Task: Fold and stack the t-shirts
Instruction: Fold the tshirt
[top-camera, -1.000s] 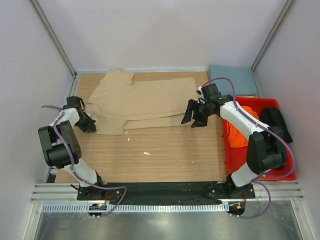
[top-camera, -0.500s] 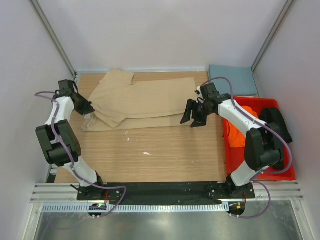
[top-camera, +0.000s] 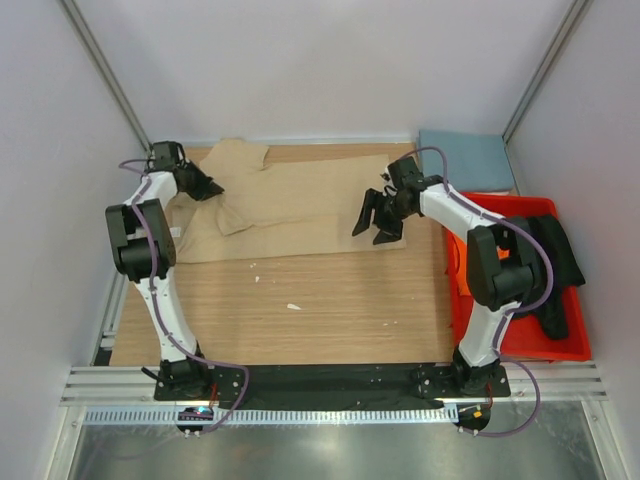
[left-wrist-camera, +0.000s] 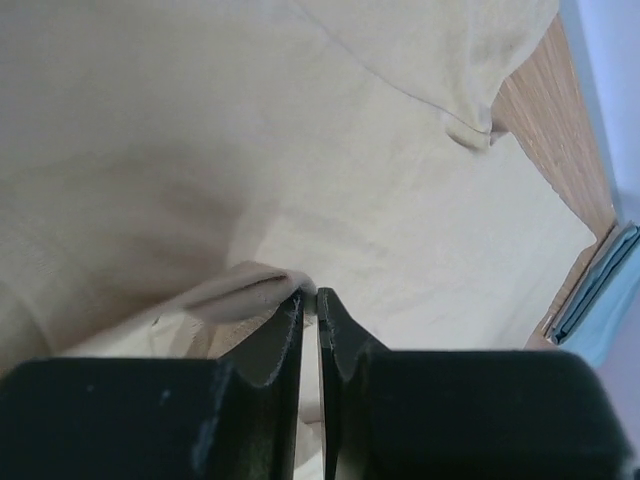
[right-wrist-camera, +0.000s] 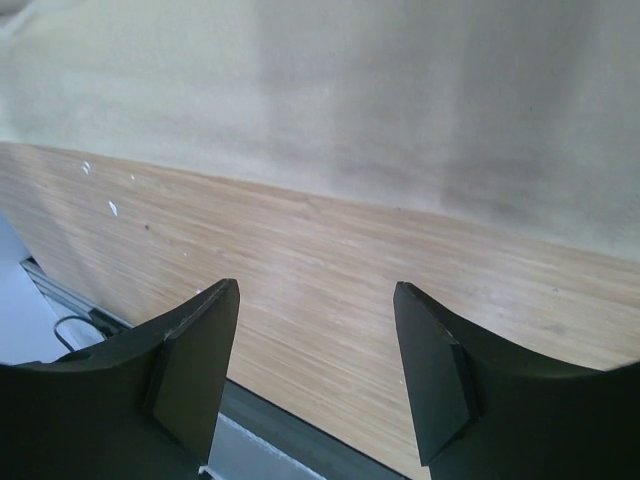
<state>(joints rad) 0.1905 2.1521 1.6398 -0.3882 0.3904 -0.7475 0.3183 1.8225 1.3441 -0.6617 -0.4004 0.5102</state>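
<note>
The tan-beige t-shirt (top-camera: 290, 205) lies spread across the far half of the table. My left gripper (top-camera: 207, 185) is shut on a fold of its left edge near the far left corner; the wrist view shows the pinched cloth (left-wrist-camera: 250, 292) at the tips of my left gripper (left-wrist-camera: 310, 296). My right gripper (top-camera: 372, 222) is open and empty, just above the shirt's right front edge; in its wrist view my right gripper (right-wrist-camera: 318, 300) hangs over bare wood with the tan shirt (right-wrist-camera: 400, 110) beyond. Orange (top-camera: 462, 262) and black (top-camera: 558, 262) t-shirts lie in the bin. A slate blue-grey shirt (top-camera: 465, 158) lies folded at the far right.
A red plastic bin (top-camera: 505, 340) stands along the table's right side. White walls and metal posts close in the table on three sides. Small white specks (top-camera: 292, 306) lie on the wood in front of the tan shirt. A black strip runs along the near edge.
My left gripper has swung from the table's left edge to the far left corner, dragging the shirt's left sleeve up and over onto the shirt. My right gripper has shifted slightly left.
</note>
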